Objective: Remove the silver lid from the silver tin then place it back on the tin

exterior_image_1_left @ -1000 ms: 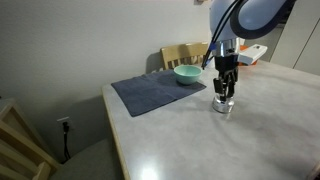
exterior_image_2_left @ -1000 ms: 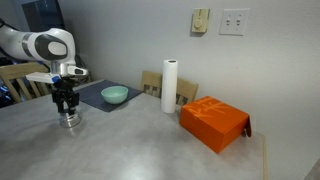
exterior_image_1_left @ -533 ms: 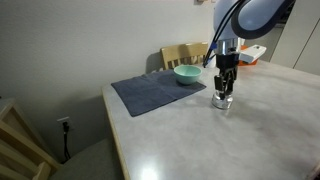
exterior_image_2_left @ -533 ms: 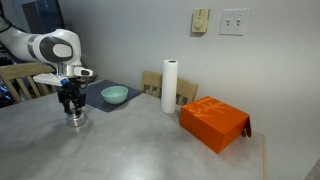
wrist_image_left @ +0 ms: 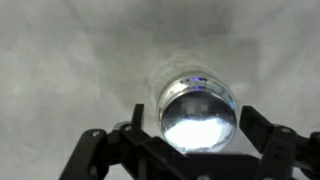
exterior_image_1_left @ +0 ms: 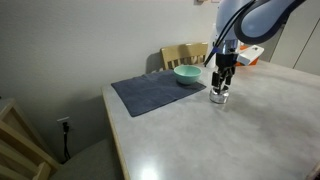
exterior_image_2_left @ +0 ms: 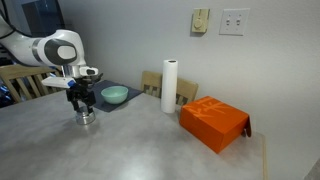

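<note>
Grey tabletop (exterior_image_1_left: pixel 200 140) bears the silver tin (exterior_image_2_left: pixel 86 119), silver lid (wrist_image_left: pixel 198 112) on; end effector (wrist_image_left: pixel 192 128) fingers apart above.

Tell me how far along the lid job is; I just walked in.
Done: nothing visible; the lid seems to sit on the tin on the table. In hand: the pincer hangs right over it, straddling it; grip unclear. Left: lift the lid off, set it back.
</note>
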